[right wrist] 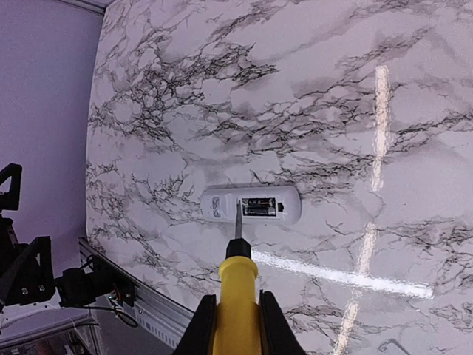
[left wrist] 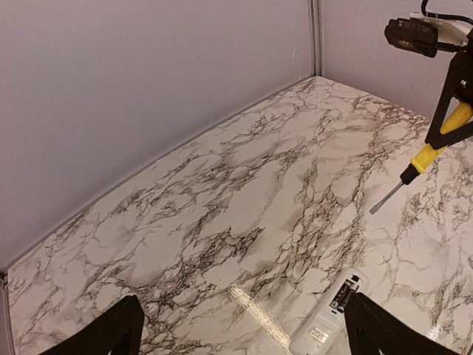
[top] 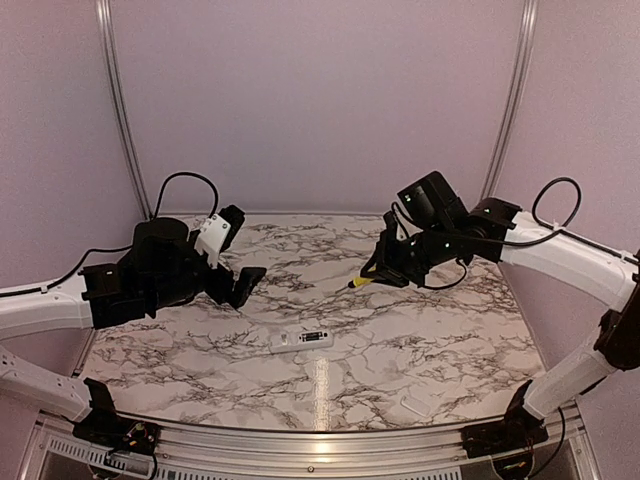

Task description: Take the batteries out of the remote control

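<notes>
Open tabletop all rnd remote control; screwdriver hangs beyond it.

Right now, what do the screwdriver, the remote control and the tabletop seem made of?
Screwdriver: glossy yellow handle, likely plastic; thin grey shaft, probably metal. Remote control: smooth white plastic by its look. Table: glossy marble pattern with a reflected light streak; stone or printed laminate, cannot tell.

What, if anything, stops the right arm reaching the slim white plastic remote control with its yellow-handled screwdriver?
Probably nothing, so yes. The right gripper holds the yellow-handled screwdriver pointed at the white remote control, which lies recess-up on the marble table; the left gripper hangs aside.
</notes>
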{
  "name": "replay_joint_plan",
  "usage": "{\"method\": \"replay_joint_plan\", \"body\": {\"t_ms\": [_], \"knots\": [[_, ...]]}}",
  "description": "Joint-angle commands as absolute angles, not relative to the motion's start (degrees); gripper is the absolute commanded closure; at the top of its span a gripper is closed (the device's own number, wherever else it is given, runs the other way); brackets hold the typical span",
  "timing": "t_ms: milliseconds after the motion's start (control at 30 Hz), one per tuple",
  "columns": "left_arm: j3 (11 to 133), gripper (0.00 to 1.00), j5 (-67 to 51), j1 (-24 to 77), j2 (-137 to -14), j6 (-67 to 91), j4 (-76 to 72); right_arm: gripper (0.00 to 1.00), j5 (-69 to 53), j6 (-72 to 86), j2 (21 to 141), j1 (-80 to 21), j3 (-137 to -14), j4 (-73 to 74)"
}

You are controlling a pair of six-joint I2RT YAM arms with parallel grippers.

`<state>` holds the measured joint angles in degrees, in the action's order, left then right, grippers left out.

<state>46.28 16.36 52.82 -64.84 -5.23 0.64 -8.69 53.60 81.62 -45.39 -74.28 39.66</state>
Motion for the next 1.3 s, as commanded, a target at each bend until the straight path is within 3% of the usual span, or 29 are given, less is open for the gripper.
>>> {"method": "replay_joint_plan", "body": {"t_ms": [0,267,1000,1267], "knots": [[48.43,0.01,8.01,49.99,-66.07,5.86,11.84,1.0,-9.01,42.33,84.78,-45.0,-79.2,49.6],[48.31,0.11,-6.32,46.17,-69.84,15.34,17.77,1.0,-12.16,37.6,91.12,-45.09,-84.28,52.86],[49.46,0.24,-13.43,44.83,-88.01,24.99,16.48,1.0,-7.94,37.94,106.45,-50.94,-98.34,61.02],[53.11,0.34,-15.03,44.86,-93.06,26.72,17.66,1.0,-7.36,39.54,107.78,-51.15,-99.14,61.22]]}}
